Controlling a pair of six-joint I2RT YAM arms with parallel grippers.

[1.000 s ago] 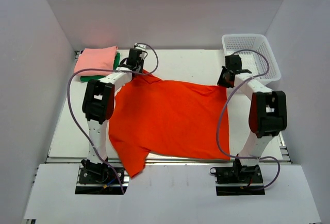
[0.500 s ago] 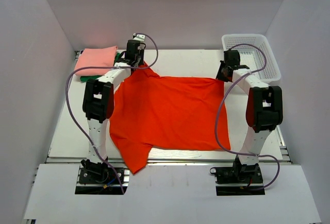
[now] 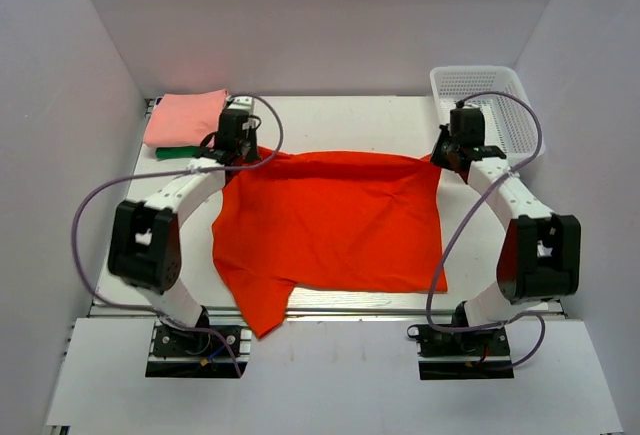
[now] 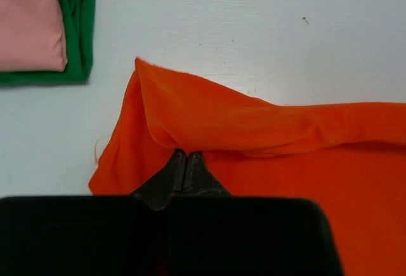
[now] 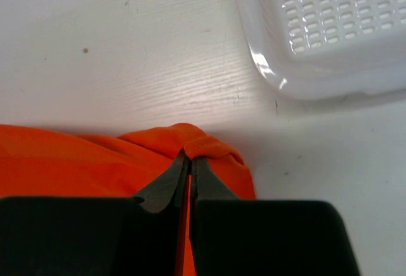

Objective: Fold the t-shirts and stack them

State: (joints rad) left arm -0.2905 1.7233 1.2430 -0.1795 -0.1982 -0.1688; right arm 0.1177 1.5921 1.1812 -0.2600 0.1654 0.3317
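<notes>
A bright orange-red t-shirt [image 3: 330, 220] lies spread across the middle of the table, one sleeve hanging over the near edge. My left gripper [image 3: 243, 154] is shut on its far left corner; in the left wrist view the tips [image 4: 184, 157] pinch a raised fold of orange-red cloth [image 4: 254, 124]. My right gripper [image 3: 441, 157] is shut on the far right corner, the cloth [image 5: 203, 146] bunched over its tips [image 5: 189, 157]. A folded pale salmon-pink t-shirt [image 3: 185, 116] rests on a folded dark green t-shirt [image 3: 190, 151] at the back left; both show at top left of the left wrist view, pink [image 4: 28, 22] over green [image 4: 79, 28].
A white plastic mesh basket [image 3: 488, 105] stands at the back right, close beside my right gripper; its rim [image 5: 298, 73] fills the upper right of the right wrist view. White walls close in the table on three sides.
Both grippers have stayed shut on the shirt's far corners. The left one has moved left and nearer, the right one right, pulling the far edge straighter. Both arms have swung outward.
</notes>
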